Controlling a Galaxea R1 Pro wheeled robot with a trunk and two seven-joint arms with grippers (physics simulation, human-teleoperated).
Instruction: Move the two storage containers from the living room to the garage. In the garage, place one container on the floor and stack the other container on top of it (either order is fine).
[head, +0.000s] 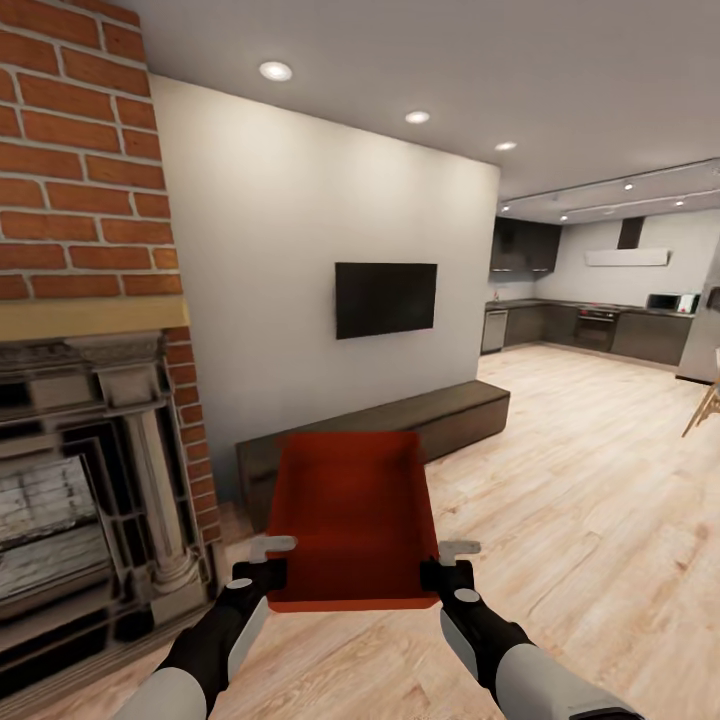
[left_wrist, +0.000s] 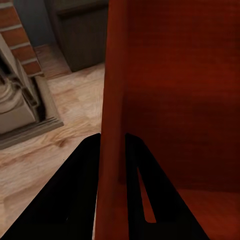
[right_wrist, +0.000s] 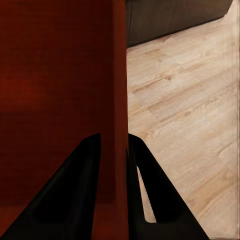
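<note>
We held one storage container (head: 352, 520) between both arms, left end effector (head: 262, 572) and right end effector (head: 447, 572) each clamped on a side wall, long axis pointing forward.

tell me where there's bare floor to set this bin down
Open wood floor spreads right of the bench, toward the kitchen. Crowded on the left: the fireplace and bench hem in the corner beyond the held container.
</note>
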